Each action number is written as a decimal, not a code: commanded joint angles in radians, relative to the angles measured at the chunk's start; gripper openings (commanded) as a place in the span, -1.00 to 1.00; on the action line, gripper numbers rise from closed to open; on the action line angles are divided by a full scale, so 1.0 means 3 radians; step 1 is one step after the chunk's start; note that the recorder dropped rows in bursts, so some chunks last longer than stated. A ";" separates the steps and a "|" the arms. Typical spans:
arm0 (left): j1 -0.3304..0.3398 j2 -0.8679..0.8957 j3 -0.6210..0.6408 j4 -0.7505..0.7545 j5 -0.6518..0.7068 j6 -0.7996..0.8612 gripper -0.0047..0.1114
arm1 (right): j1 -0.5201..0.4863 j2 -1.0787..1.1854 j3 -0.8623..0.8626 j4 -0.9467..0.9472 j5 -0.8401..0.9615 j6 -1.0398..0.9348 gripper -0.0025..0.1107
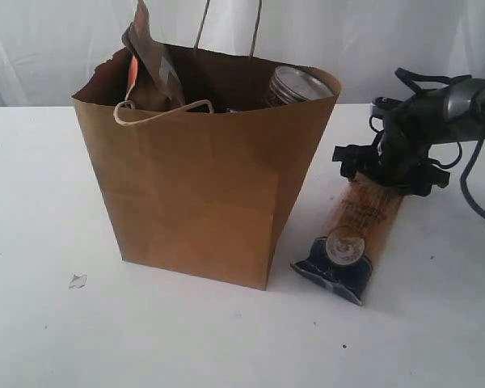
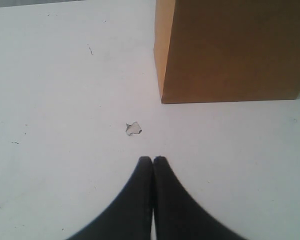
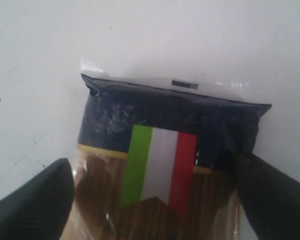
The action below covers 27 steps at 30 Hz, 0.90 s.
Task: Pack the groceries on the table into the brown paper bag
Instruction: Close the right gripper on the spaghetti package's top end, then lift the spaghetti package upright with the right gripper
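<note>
1. Spaghetti packet (image 1: 354, 234) lies flat on desk (image 1: 48, 323), just beside brown paper bag (image 1: 202, 186), on the bag's right.
2. Right jaws apart, straddling packet near one end, not yet clamped. They should descend squarely and close across the narrow width.
3. Judgement: an end grip on a long packet may let it droop, so the lift should go high to clear the bag rim.
4. Left jaws together, over bare desk near bag's corner.
</note>
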 commanded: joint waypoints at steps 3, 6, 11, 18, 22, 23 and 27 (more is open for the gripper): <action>-0.0008 -0.0016 0.0013 0.0009 0.0016 -0.0032 -0.90 | 0.0031 0.0066 0.0010 0.0051 0.0051 -0.0022 0.28; -0.0008 -0.0016 0.0013 0.0009 0.0016 -0.0032 -0.90 | 0.0031 0.0066 0.0010 0.0051 0.0114 -0.0123 -0.18; -0.0008 -0.0016 0.0013 0.0009 0.0016 -0.0032 -0.90 | 0.0031 0.0044 0.0010 0.0043 0.0196 -0.0487 -0.96; -0.0008 -0.0016 0.0013 0.0009 0.0016 -0.0032 -0.90 | 0.0031 -0.0241 0.0010 0.0025 0.0205 -0.0721 -0.96; -0.0008 -0.0016 0.0013 0.0009 0.0016 -0.0032 -0.90 | 0.0031 -0.0512 0.0010 0.0018 0.0131 -0.0759 -0.96; -0.0008 -0.0016 0.0013 0.0009 0.0016 -0.0032 -0.90 | 0.0031 -0.0597 0.0010 0.0018 0.0114 -0.0793 -0.96; -0.0008 -0.0016 0.0013 0.0009 0.0016 -0.0032 -0.90 | 0.0056 -0.0842 0.0010 0.0025 0.0121 -0.0815 -0.96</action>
